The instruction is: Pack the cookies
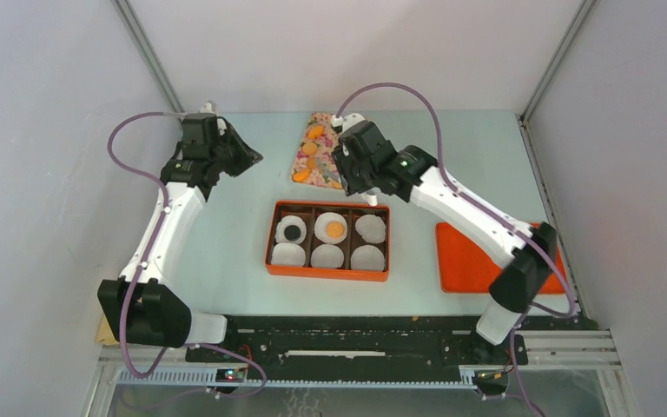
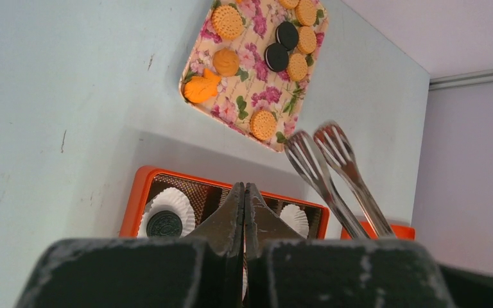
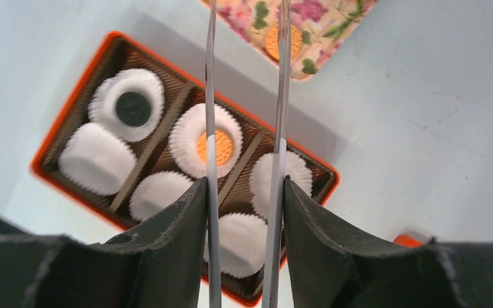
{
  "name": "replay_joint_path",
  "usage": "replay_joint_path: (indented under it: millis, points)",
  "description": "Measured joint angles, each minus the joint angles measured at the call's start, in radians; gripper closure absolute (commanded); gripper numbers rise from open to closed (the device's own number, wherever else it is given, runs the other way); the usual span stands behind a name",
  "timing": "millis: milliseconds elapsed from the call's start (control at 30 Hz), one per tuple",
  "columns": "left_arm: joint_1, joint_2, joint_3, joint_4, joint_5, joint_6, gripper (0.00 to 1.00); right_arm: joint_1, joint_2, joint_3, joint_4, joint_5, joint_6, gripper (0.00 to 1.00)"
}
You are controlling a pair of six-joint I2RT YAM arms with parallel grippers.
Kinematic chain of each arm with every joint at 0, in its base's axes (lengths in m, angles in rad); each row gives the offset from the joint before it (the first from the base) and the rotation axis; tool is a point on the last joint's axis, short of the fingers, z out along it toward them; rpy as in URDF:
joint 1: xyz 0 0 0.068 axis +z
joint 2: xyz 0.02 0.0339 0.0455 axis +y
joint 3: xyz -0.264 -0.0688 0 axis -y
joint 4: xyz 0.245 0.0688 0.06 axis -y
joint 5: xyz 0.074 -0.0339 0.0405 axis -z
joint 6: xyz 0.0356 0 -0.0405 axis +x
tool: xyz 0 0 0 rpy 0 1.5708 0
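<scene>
Cookies, orange-tan and black, lie on a floral tray, which also shows in the top view. An orange six-compartment box holds white paper cups. One black cookie sits in the far-left cup and one orange cookie in the far-middle cup. My right gripper is shut on metal tongs and hovers between the tray's near corner and the box. The tongs' heads are slightly apart and empty. My left gripper is shut and empty, left of the tray. Both gripped tong arms show in the right wrist view.
An orange lid lies on the table right of the box, under the right arm. White walls with metal posts enclose the pale green table. The arm bases and a black rail run along the near edge.
</scene>
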Motion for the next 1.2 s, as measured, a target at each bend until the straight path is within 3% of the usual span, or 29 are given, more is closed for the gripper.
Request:
replay_joint_path:
  millis: [333,700,767,1033,1200]
  points:
    - [0.0,0.003,0.0,0.002,0.002,0.0,0.99,-0.118,0.257,0.019,0.031,-0.035,-0.007,0.47]
    - [0.0,0.018,0.0,0.002,0.002,0.0,0.99,-0.127,0.272,0.013,0.06,-0.08,-0.003,0.48]
    - [0.0,0.018,0.0,0.002,0.002,0.001,0.99,-0.128,0.285,0.023,0.05,-0.079,0.0,0.5]
    - [0.0,0.022,0.0,0.002,0.005,0.001,1.0,-0.12,0.349,0.079,-0.002,-0.016,0.001,0.78]
    - [0.0,0.025,0.0,0.002,0.006,0.0,1.0,-0.115,0.338,0.081,-0.003,0.01,0.002,0.81]
